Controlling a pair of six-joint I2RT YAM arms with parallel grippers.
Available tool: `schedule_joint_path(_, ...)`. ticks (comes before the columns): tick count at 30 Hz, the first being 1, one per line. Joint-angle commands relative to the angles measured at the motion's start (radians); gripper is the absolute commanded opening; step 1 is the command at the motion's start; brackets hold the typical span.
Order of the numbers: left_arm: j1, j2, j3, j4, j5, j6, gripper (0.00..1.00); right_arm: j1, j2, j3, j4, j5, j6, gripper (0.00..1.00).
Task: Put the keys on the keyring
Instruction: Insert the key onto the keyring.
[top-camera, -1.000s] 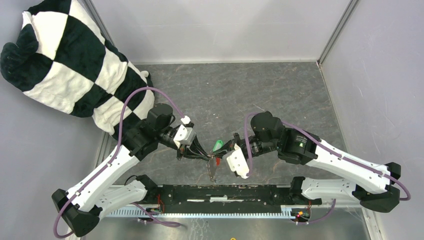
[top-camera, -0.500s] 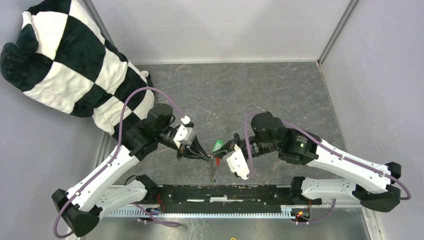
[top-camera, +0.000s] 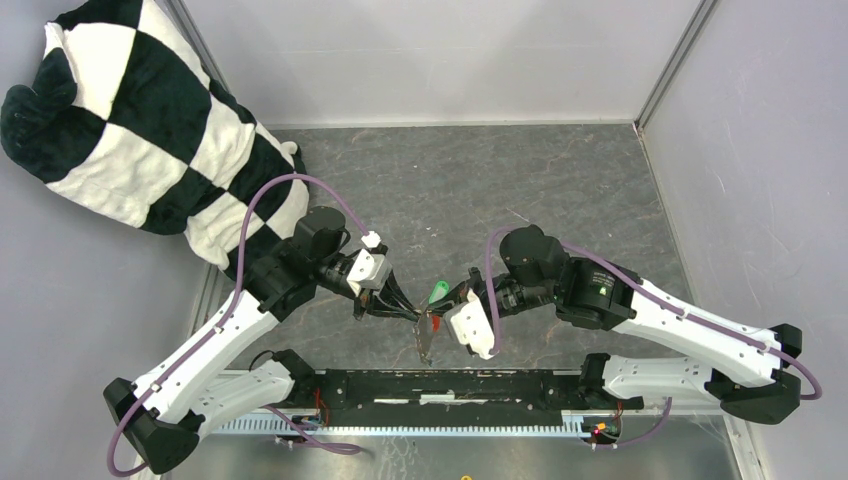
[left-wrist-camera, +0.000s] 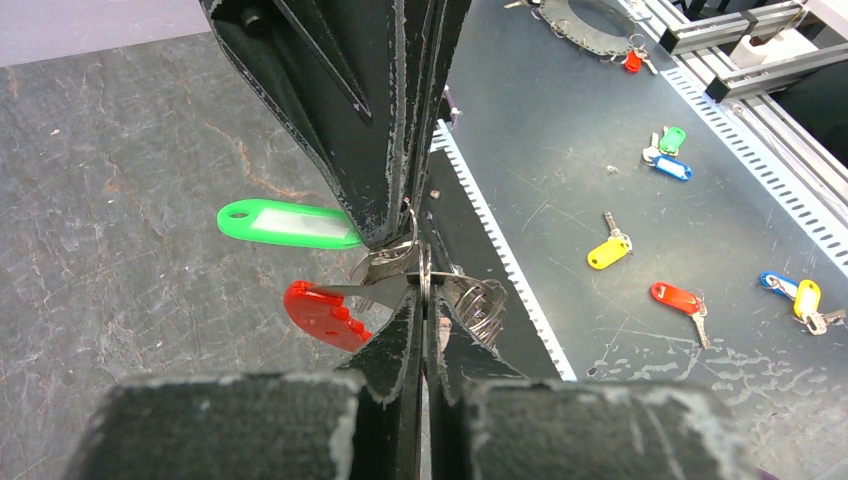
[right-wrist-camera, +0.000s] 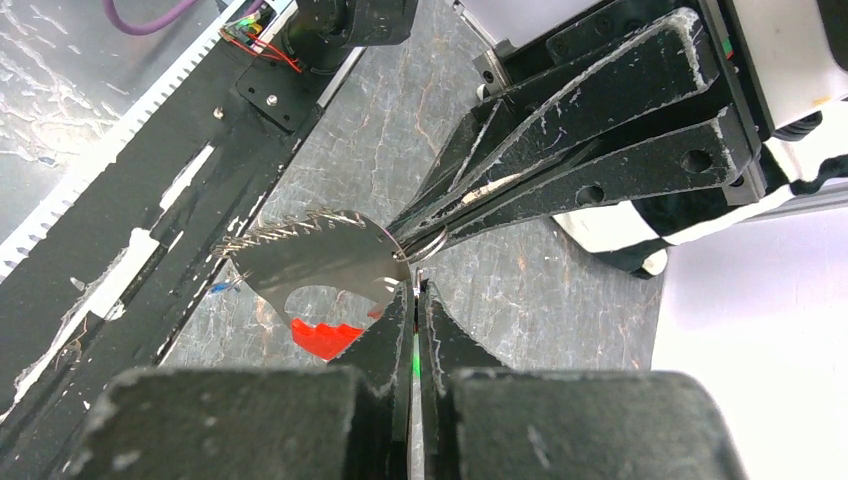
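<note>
Keyring (left-wrist-camera: 425, 268) gripped.
Left tool (left-wrist-camera: 421, 292) clamps it; right tool (left-wrist-camera: 404, 236) clamps green key (left-wrist-camera: 290, 225) at 10 o'clock, hardly seen from right wrist.

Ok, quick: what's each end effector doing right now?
Left end effector: closed, pinching the keyring.
Right end effector: closed, holding the green key.

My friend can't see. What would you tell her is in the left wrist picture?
The left gripper, jaws shut, pinches a thin keyring where the right gripper, holding a green tag, meets it from above; a red tag hangs beside. Spare coloured keys lie off to the right.
</note>
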Motion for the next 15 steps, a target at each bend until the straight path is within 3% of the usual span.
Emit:
schedule_joint_path(1,-0.005,-0.012,0.012,0.045,0.012,-0.038,0.02,0.006,-0.021,0.002,0.003,-0.006,-0.007,0.01)
schedule_joint_path(15,-0.004,-0.009,0.003,0.055,-0.01,-0.062,0.02,0.016,-0.006,0.027,0.0,-0.048,-0.019,0.01)
